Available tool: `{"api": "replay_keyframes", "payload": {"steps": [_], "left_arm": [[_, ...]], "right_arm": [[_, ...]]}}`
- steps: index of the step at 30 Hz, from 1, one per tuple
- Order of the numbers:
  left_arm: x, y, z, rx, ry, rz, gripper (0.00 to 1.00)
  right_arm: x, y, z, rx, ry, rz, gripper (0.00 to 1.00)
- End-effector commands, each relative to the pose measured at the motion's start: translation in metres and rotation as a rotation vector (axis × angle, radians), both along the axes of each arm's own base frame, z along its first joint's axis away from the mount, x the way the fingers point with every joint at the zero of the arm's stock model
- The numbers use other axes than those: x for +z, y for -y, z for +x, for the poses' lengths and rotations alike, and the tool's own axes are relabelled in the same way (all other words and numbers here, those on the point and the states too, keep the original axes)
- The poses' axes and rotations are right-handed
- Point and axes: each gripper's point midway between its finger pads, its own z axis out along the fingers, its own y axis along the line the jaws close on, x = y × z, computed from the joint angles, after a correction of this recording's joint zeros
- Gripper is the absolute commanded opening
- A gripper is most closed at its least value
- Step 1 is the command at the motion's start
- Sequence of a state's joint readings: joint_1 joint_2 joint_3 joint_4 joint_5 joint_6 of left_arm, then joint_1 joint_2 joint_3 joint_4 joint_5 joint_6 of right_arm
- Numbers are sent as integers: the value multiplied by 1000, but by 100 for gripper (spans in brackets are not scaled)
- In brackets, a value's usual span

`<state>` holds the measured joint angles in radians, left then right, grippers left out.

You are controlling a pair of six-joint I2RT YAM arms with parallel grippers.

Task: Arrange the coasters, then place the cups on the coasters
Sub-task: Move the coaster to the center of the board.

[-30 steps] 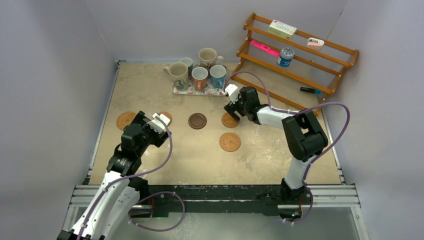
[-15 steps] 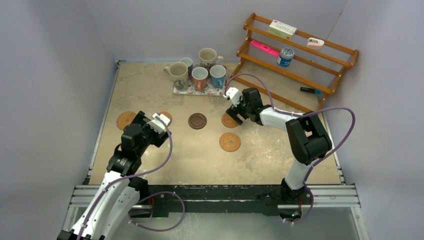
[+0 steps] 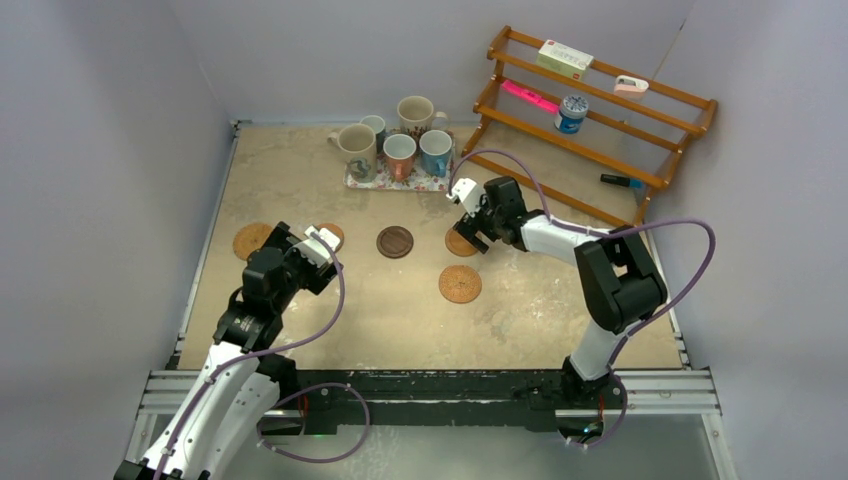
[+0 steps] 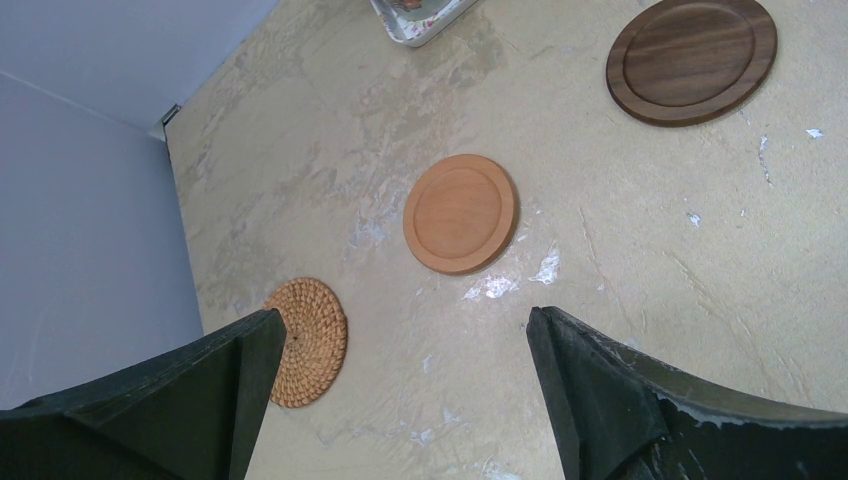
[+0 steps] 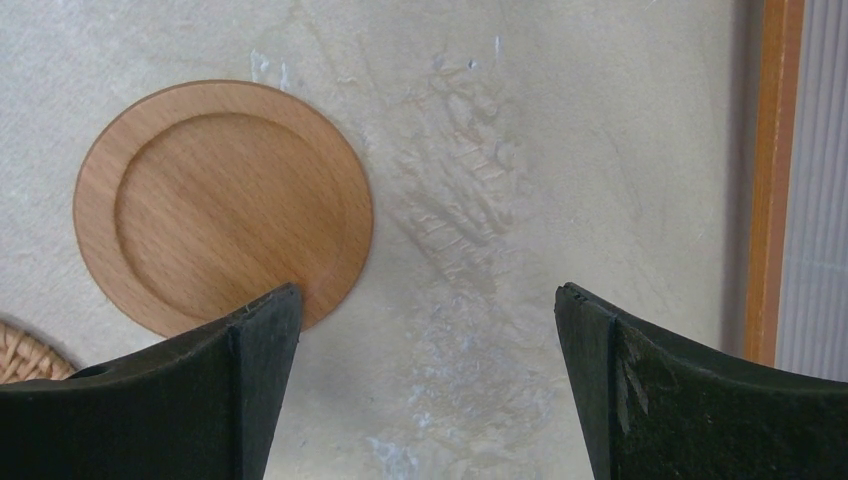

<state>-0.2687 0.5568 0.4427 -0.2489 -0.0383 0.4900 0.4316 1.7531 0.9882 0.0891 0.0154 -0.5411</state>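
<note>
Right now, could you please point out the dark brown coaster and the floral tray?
dark brown coaster [image 3: 395, 242]: top external view, its centre.
floral tray [image 3: 412, 186]: top external view, its near rim.

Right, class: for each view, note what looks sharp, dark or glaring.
Top external: soft, even light, no glare. Left wrist: smooth round orange-tan wooden coaster sharp, left claw near-black, its detail lost. Right wrist: round light-wood coaster crisp, grain showing.
</note>
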Motion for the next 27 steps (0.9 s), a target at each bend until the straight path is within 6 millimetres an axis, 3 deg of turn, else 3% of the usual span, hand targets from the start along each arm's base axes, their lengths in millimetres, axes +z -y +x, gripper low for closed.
{"api": "replay_keyframes", "payload": {"steps": [1, 9, 13, 21, 24, 27], "left_arm": [[4, -1, 3, 9, 28, -8, 100], [4, -1, 3, 9, 26, -9, 100], [3, 0, 3, -1, 23, -3, 100], [3, 16, 29, -73, -20, 46, 100], [8, 28, 44, -109, -20, 71, 100], [9, 45, 57, -137, -6, 118, 100]], "right_arm": [[-11, 18, -24, 9, -79, -81, 99], [-10, 16, -19, -4, -67, -74, 99], [16, 4, -14, -7, -28, 12, 99], [99, -19, -24, 47, 57, 203, 99], [110, -17, -36, 60, 67, 221, 99], [104, -12, -52, 78, 59, 213, 99]]}}
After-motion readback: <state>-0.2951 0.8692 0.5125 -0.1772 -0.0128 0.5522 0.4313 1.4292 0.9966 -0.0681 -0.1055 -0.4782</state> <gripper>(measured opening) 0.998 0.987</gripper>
